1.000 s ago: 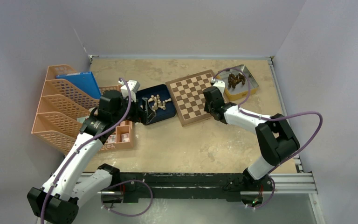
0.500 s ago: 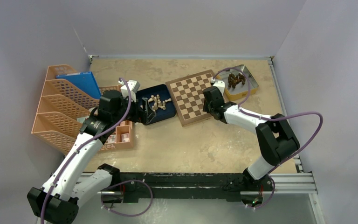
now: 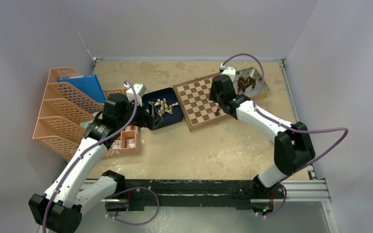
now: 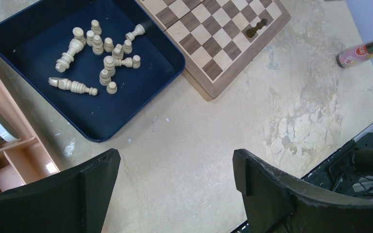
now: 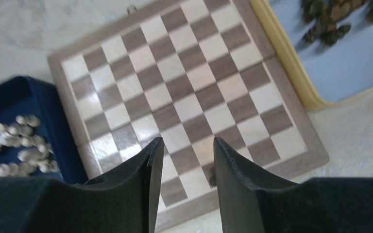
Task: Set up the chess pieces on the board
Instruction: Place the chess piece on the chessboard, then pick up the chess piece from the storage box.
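Note:
The chessboard point(image 3: 199, 101) lies mid-table and shows in the left wrist view point(image 4: 213, 43) and the right wrist view point(image 5: 189, 92). One dark piece point(image 3: 217, 111) stands near the middle of its near edge; it also shows in the left wrist view point(image 4: 256, 28), and my right finger half hides it in the right wrist view point(image 5: 212, 175). My right gripper point(image 3: 215, 97) point(image 5: 187, 141) hovers over the board, open and empty. More dark pieces point(image 3: 245, 83) point(image 5: 330, 19) lie in the silver tin point(image 3: 263, 86). Cream pieces point(image 3: 162, 107) point(image 4: 102, 58) lie in the blue tray point(image 4: 94, 133). My left gripper point(image 3: 148, 116) point(image 4: 175, 160) is open and empty over bare table beside the tray.
Orange file racks point(image 3: 63, 111) and a low orange organizer point(image 3: 126, 141) point(image 4: 9, 160) stand at the left. A pink tube point(image 4: 364, 48) shows at the right edge of the left wrist view. Grey walls enclose the table.
My right gripper has lifted back from the middle of the board's near edge toward the tin, open, leaving the dark piece standing there. The left arm has not moved.

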You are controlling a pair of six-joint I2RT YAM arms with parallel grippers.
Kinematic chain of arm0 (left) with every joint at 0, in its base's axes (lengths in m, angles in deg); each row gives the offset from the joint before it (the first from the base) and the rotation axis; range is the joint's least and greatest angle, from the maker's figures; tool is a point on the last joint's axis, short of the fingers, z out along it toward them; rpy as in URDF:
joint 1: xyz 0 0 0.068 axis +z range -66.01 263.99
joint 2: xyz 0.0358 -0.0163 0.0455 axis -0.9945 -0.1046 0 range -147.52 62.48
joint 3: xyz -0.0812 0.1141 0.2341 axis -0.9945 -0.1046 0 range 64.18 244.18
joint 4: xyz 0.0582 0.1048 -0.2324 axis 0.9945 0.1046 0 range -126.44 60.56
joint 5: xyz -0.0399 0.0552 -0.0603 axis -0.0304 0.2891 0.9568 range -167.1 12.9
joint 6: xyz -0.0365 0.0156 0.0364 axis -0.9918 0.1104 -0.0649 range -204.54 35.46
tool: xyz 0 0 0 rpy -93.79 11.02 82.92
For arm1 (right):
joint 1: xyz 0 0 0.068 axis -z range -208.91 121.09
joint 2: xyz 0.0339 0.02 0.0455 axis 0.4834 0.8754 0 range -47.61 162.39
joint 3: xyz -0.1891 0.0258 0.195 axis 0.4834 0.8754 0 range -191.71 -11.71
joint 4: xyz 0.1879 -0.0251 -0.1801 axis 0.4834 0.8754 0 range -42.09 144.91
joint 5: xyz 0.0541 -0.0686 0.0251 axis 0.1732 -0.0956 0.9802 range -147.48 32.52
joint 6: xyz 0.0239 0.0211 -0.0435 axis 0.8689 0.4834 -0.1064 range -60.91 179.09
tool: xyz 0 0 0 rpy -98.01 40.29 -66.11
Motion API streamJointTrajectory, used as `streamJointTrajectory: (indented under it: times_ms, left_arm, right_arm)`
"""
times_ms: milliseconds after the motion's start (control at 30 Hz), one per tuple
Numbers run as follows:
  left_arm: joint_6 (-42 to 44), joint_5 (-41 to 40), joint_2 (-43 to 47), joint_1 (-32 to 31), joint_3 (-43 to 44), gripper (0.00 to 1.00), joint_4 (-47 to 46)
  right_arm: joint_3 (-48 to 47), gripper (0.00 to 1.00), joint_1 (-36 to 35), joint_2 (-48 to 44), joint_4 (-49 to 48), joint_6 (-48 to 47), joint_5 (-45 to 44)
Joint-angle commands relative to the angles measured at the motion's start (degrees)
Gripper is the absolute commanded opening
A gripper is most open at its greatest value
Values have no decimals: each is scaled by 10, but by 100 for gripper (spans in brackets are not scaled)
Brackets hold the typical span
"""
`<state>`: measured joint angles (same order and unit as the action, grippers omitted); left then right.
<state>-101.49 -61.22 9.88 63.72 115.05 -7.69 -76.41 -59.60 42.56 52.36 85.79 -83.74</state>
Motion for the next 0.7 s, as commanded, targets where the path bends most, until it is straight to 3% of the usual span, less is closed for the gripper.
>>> streamJointTrajectory:
  times_ms: [0, 400, 667]
  left_arm:
    - [-4, 8, 2, 1, 2, 87, -16]
    - [-2, 9, 4, -3, 2, 86, -15]
    - [-2, 7, 4, -3, 2, 87, -15]
  right_arm:
    - [-67, 45, 17, 19, -9, -24, -29]
    - [-153, 35, 167, 122, -42, -49, 2]
    - [-170, 38, 228, 174, -53, -71, 27]
